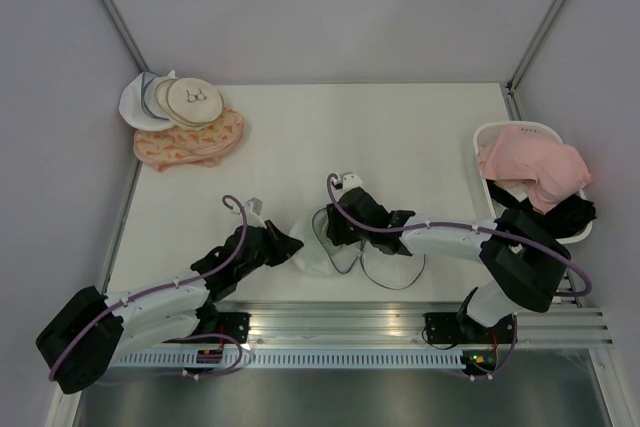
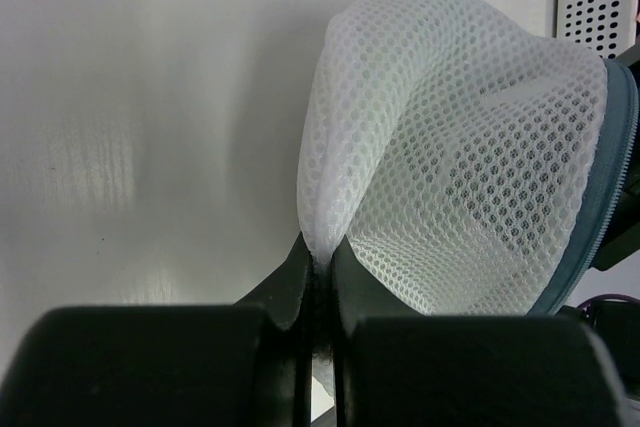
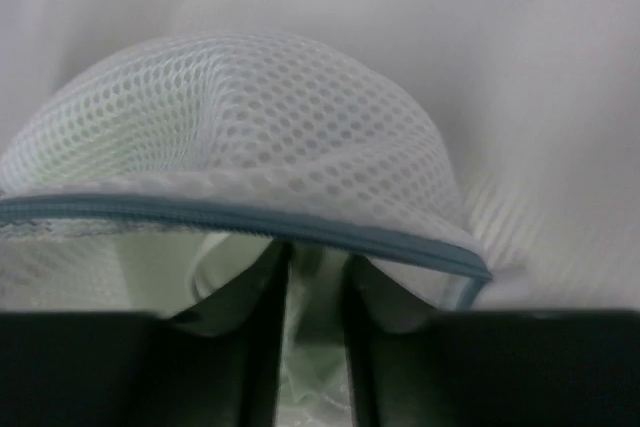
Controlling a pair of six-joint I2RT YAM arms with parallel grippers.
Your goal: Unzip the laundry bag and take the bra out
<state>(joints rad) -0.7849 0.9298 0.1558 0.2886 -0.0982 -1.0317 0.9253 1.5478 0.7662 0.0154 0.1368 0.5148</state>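
Two black-and-white robot arms (image 1: pixel 150 302) stretch over a matte white table (image 1: pixel 400 137) boxed in by pale grey walls (image 1: pixel 300 7), covering much of the low centre of the overhead view. At the right edge, a white perforated basket (image 1: pixel 492 131) holds a pink garment (image 1: pixel 535 167) and a black garment (image 1: pixel 575 215). At upper left, cream and white discs (image 1: pixel 185 102) sit stacked on a pink patterned bag (image 1: pixel 190 144). The laundry bag (image 1: pixel 308 253), low centre, is a rounded pouch of white honeycomb mesh rimmed by a grey-blue zipper, its mouth gaping. The left gripper (image 2: pixel 320 265) is clamped tight on a fold of mesh. The right gripper (image 3: pixel 318 287) reaches into the opening, its fingers flanking soft pale mint fabric, the bra (image 3: pixel 312 377), mostly hidden inside. Whether they grip it is unclear.
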